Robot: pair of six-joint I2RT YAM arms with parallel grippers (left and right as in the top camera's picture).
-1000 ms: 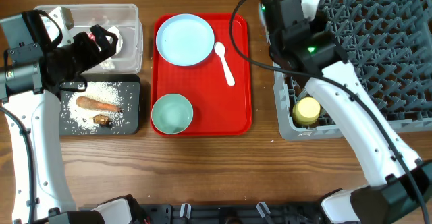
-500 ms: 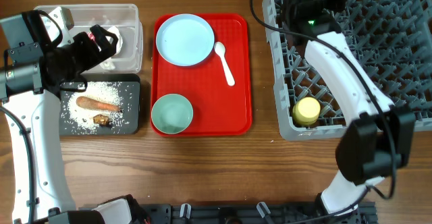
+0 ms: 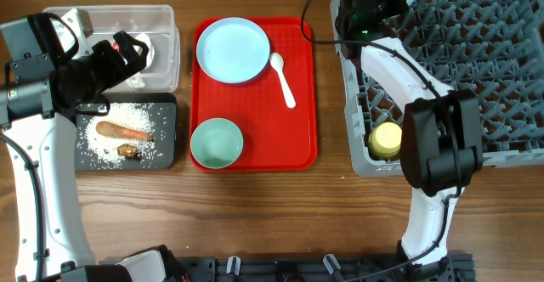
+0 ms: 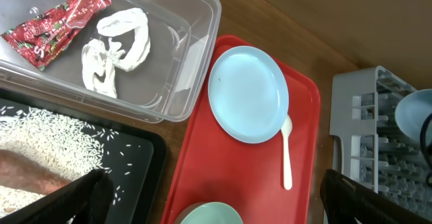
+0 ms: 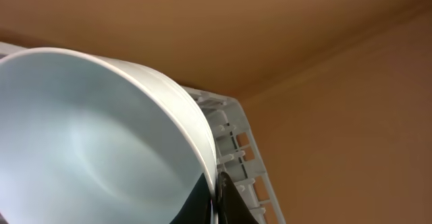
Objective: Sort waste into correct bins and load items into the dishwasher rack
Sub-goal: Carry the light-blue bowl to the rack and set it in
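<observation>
— Where can I come down on the red tray (image 3: 291,138)?
— I see bare floor from 3 to 5 o'clock. The pale blue plate (image 3: 232,50) fills 11, the white spoon (image 3: 282,80) lies at 2, and the mint-green bowl (image 3: 216,143) sits at 7.
— And the dishwasher rack (image 3: 493,104)?
— My right arm (image 3: 399,65) crosses its 6 o'clock edge, and the yellow cup (image 3: 387,139) blocks 8.

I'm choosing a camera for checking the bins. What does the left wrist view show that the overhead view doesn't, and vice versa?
Only the left wrist view: the red streaky strip in the clear tub; overhead, the left arm covers that spot. Only overhead: the yellow cup in the dishwasher rack and the brown lump on the black tray. Both: the blue plate, white spoon, red tray and scattered rice.
</observation>
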